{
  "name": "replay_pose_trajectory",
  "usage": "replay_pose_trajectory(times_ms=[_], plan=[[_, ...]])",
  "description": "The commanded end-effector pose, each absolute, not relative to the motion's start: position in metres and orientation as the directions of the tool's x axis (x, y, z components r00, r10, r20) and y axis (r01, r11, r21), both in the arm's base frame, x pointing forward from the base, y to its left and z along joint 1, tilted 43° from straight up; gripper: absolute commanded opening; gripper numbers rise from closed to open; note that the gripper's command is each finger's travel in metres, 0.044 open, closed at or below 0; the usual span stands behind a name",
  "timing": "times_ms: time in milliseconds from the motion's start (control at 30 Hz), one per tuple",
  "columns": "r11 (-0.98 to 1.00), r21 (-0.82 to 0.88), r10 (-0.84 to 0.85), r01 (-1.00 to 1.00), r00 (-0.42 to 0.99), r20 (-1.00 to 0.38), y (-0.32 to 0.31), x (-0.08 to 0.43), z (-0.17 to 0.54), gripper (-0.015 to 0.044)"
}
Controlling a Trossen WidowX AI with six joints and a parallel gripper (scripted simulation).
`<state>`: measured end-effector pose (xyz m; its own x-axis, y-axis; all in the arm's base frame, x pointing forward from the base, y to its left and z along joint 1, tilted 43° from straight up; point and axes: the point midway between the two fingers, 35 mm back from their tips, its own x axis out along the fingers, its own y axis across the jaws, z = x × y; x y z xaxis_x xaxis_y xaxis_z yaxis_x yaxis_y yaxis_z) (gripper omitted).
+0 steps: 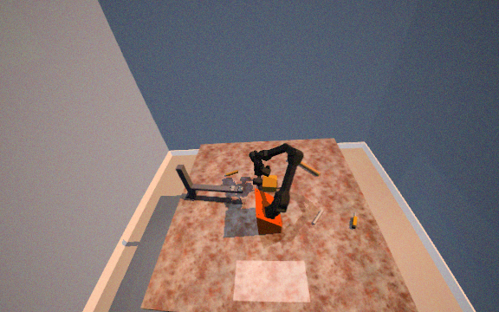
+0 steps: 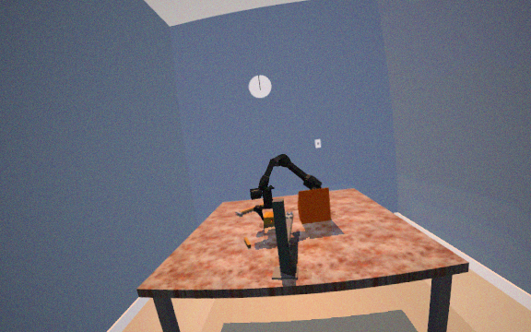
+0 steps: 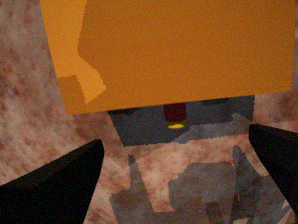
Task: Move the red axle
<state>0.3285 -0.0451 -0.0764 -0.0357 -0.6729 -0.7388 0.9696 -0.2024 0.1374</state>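
Across the mottled table (image 1: pixel 340 269) (image 2: pixel 362 258), the black arm (image 1: pixel 294 173) (image 2: pixel 298 170) arches from the orange block (image 1: pixel 269 227) (image 2: pixel 313 206) toward the far side. Over on the left stands the dark bracket (image 1: pixel 215 188) (image 2: pixel 281 235), its low bar reaching right, nothing lying across its end. Right of that bar, the orange-yellow beam (image 1: pixel 269 183) (image 2: pixel 268 219) (image 3: pixel 185 55) — and the gripper (image 1: pixel 262 176) (image 2: pixel 261 212) (image 3: pixel 176 139) is beside it, fingers spread wide, nothing between them. And there's the red axle (image 3: pixel 175 114) — still in the beam, its yellow-tipped end poking out.
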Motion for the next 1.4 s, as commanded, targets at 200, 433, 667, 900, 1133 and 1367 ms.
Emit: replay_pose_trajectory(times_ms=[200,433,667,900,1133,1367], plan=[[-0.199,0.133,-0.677,0.971,-0.038,-0.735,-0.057,0.326,-0.088,0.0440],[-0.204,0.135,-0.675,0.970,-0.039,-0.737,-0.057,0.326,-0.089,0.0387],[-0.204,0.135,-0.675,0.970,-0.039,-0.737,-0.057,0.326,-0.089,0.0204],[-0.204,0.135,-0.675,0.970,-0.039,-0.737,-0.057,0.326,-0.089,0.0040],[-0.204,0.135,-0.675,0.970,-0.039,-0.737,-0.057,0.326,-0.089,0.0000],[-0.203,0.135,-0.674,0.970,-0.039,-0.738,-0.051,0.329,-0.094,0.0000]])
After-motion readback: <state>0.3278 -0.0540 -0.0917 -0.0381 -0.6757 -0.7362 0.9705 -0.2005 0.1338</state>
